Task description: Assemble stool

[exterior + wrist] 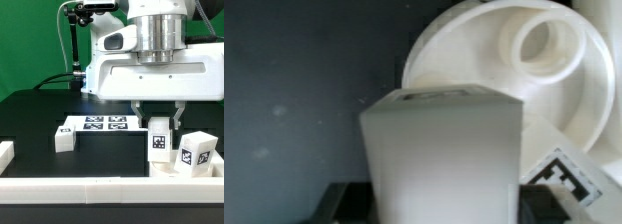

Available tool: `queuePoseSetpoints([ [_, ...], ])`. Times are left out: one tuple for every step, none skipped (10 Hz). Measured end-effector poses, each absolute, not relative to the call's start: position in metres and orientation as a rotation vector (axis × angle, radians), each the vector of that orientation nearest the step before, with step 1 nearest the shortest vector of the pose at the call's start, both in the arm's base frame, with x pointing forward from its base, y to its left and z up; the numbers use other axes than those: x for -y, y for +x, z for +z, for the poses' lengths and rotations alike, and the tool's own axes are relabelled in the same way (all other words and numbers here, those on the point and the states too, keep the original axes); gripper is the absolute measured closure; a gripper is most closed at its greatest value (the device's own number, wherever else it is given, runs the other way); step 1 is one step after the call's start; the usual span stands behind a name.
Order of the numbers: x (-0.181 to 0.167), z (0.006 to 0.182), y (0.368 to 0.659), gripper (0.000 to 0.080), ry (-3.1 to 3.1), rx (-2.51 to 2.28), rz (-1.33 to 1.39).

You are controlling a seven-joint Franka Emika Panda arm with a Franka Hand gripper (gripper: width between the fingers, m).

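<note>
My end effector (159,122) is clenched on a leg (158,146) of the stool, one finger on each side of its upper part. The leg stands upright with a square tag facing the exterior camera. I cannot tell whether its foot touches the worktop (40,115) or hangs just above it. In the wrist view the leg fills the middle, and the round disc (464,60) lies past it with one socket hole showing; I can partly make out the disc in the exterior view.

A second leg (196,152) stands just beside the held one, on the exterior view's right. Both are close to the worktop's near edge, behind the white border rail (110,186). Toward the exterior view's left, the marker board (104,124) lies flat, and a third leg (65,138) lies at its end.
</note>
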State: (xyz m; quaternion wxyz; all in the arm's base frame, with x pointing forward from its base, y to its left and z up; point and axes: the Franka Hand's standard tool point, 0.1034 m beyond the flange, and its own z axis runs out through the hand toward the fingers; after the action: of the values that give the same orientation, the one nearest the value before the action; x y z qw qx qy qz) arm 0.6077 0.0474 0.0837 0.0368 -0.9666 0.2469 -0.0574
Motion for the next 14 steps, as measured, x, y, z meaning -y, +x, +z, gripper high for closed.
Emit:
queuePoseSetpoints([
  [-0.0476,0.0833,0.6076,0.0459,-2.886,-0.96,-0.172],
  [-0.0484,0.0826,0.6074,0.0459,-2.826,-1.083,-0.179],
  [-0.0494,0.0821,0.6074,0.0459,-2.77,-1.194,-0.181],
  [-0.0496,0.0821,0.6073,0.0459,-2.735,-1.267,-0.175],
  [-0.0509,0.0818,0.6071,0.0459,-2.653,-1.417,-0.163],
  [-0.0515,0.0819,0.607,0.0459,-2.579,-1.54,-0.15],
  [-0.0522,0.082,0.6069,0.0459,-2.525,-1.619,-0.133],
  [-0.0518,0.082,0.6067,0.0459,-2.446,-1.712,-0.114],
  [-0.0513,0.0819,0.6067,0.0459,-2.374,-1.792,-0.099],
  [-0.0511,0.0819,0.6067,0.0459,-2.296,-1.878,-0.084],
  [-0.0509,0.082,0.6067,0.0459,-2.199,-1.974,-0.066],
  [-0.0511,0.0819,0.6066,0.0459,-2.138,-2.033,-0.053],
  [-0.0514,0.0819,0.6063,0.0459,-2.117,-2.058,-0.042],
  [-0.0515,0.0819,0.6062,0.0459,-2.046,-2.121,-0.028],
])
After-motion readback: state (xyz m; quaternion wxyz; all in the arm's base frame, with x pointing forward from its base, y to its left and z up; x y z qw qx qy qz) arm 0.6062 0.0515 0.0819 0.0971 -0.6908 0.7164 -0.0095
